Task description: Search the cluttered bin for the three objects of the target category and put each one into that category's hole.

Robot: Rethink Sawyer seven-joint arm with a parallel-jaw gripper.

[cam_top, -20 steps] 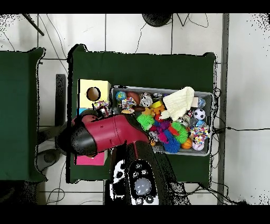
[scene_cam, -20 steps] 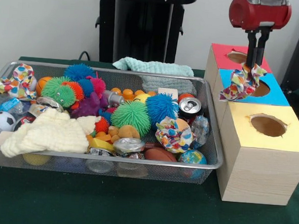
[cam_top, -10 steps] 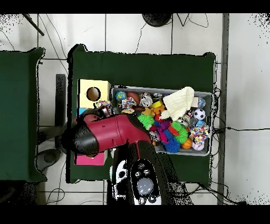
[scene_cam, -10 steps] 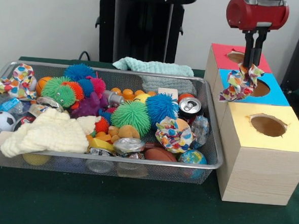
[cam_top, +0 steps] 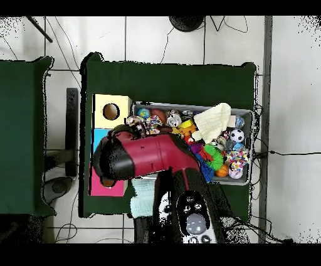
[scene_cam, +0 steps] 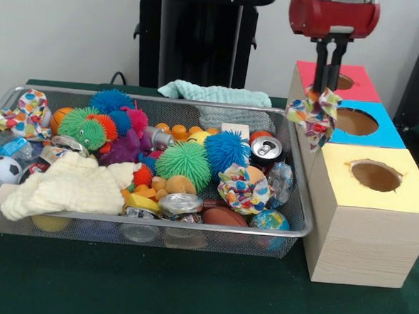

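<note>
Operator, you're looking at a Sawyer arm (cam_top: 147, 158) showing glossy red shells with black joints. In the front view, the wrist housing (scene_cam: 334, 15) is showing as a red rounded cylinder with a paler grey-silver band along its top edge. The hand (scene_cam: 326, 86) is showing two thin, straight black fingers (scene_cam: 328, 61) hanging below it. In the overhead view, the elbow end is appearing as a rounded black cap (cam_top: 111, 162). An arm link is showing black, carrying a grey round dial and small white markings.
</note>
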